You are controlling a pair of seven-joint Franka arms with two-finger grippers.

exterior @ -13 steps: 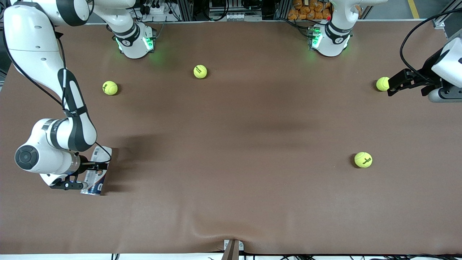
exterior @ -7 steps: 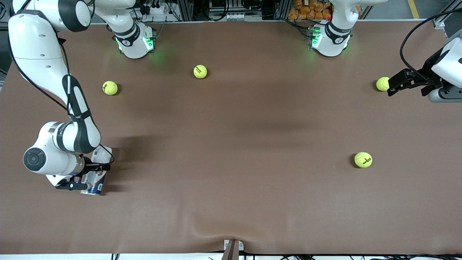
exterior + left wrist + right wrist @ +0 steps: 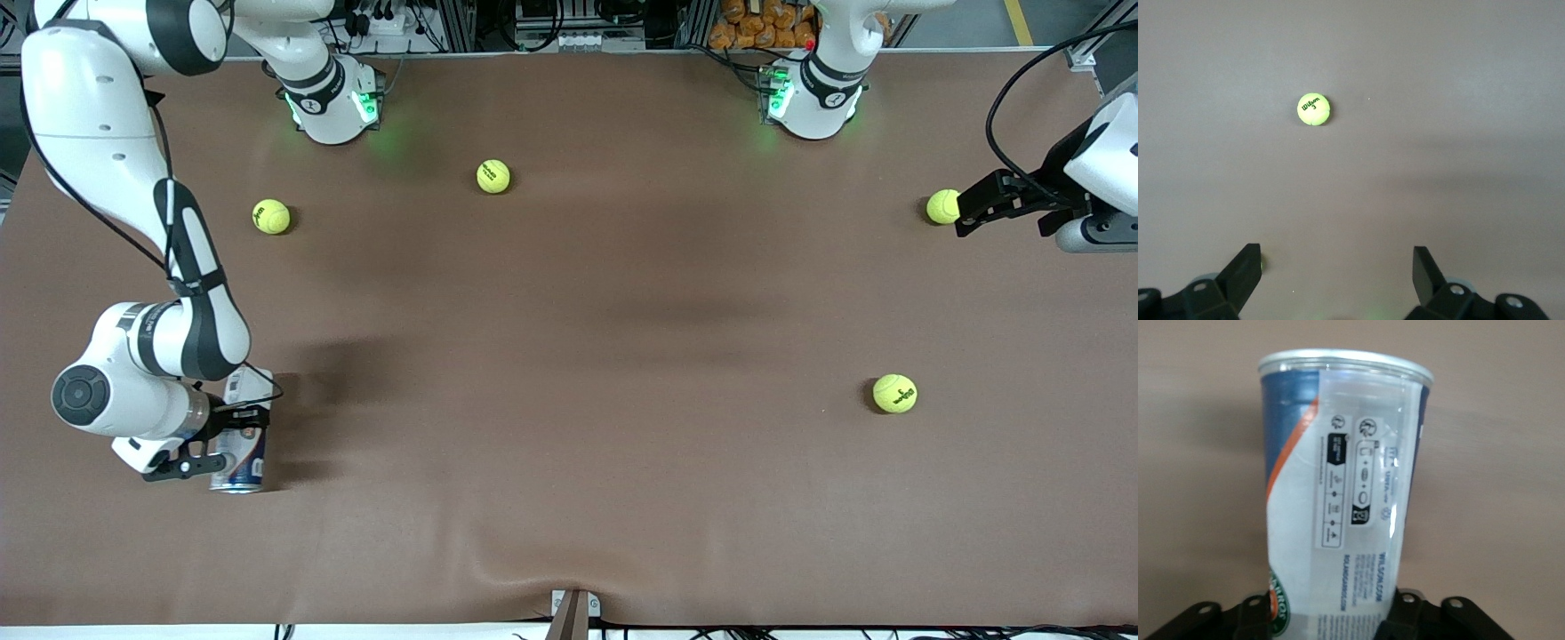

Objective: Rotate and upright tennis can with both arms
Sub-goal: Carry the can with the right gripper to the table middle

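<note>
Toward the right arm's end of the desk, our right gripper (image 3: pixel 220 440) has its fingers clamped on the tennis can (image 3: pixel 242 444), gripping mid-body so we can pivot it upright. Our left gripper (image 3: pixel 971 212) waits, fingers spread wide, high above the table.

High front camera faces both bases; wrist cameras look closely down at table (image 3: pixel 569 356).
</note>
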